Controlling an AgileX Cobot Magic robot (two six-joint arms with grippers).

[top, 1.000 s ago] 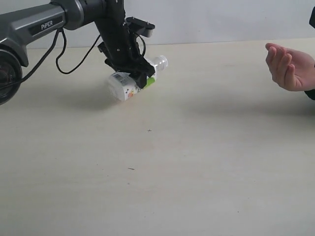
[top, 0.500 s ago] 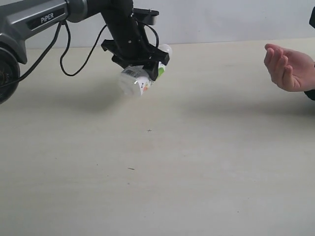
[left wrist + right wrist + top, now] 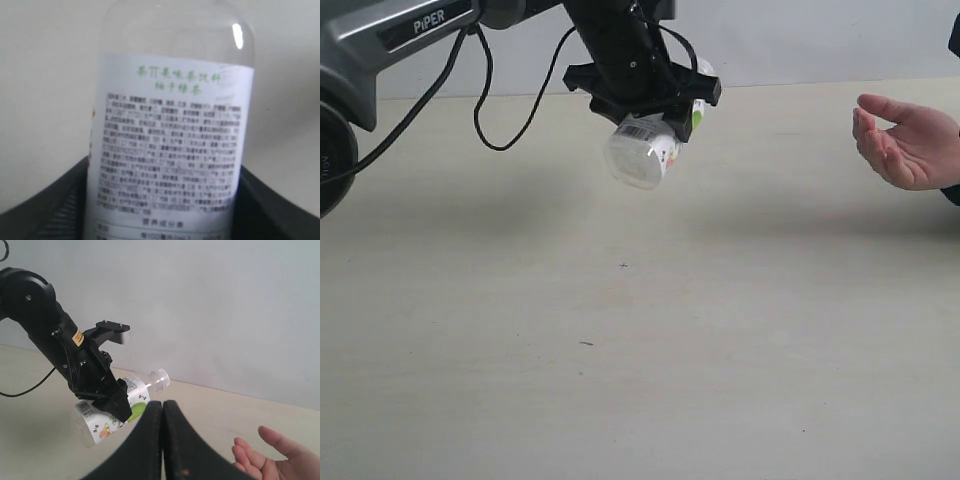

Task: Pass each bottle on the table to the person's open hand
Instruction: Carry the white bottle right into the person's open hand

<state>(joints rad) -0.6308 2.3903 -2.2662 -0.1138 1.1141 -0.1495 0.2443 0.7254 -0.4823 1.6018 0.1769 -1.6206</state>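
A clear bottle with a green-white label and white cap (image 3: pixel 642 152) hangs tilted above the table (image 3: pixel 620 350), base toward the exterior camera. My left gripper (image 3: pixel 665 110) is shut on its middle. In the left wrist view the label's printed side (image 3: pixel 170 140) fills the frame between the dark fingers (image 3: pixel 55 205). The person's open hand (image 3: pixel 910 145) waits at the far right, apart from the bottle. My right gripper (image 3: pixel 162 407) is shut on nothing; past it I see the held bottle (image 3: pixel 100 427) and the hand (image 3: pixel 270 460). The other bottles are out of view.
The left arm's black cable (image 3: pixel 505 110) loops down behind the gripper. A pale wall (image 3: pixel 800 40) runs along the table's far edge. A few tiny dark specks (image 3: pixel 623 266) mark the tabletop.
The left gripper has lifted the bottle off the table and carried it up and to the right, toward the hand. The hand has opened slightly.
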